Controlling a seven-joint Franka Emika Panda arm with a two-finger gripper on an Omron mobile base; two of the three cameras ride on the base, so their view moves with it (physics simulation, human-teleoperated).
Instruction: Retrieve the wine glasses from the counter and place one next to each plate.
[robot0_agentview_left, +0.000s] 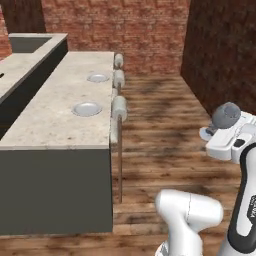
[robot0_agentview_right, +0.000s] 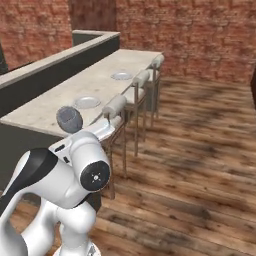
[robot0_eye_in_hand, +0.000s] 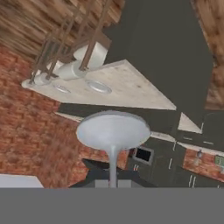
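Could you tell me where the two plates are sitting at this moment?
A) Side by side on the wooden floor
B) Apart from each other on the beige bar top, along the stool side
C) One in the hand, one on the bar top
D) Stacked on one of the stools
B: the near plate and the far plate lie apart on the bar top, towards the stools, while the hand holds a wine glass.

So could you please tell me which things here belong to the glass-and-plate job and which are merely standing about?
Job:
- wine glass, held in the gripper
- near plate
- far plate
- bar top carrying both plates

Standing about:
- bar stools
- brick wall
- wooden floor
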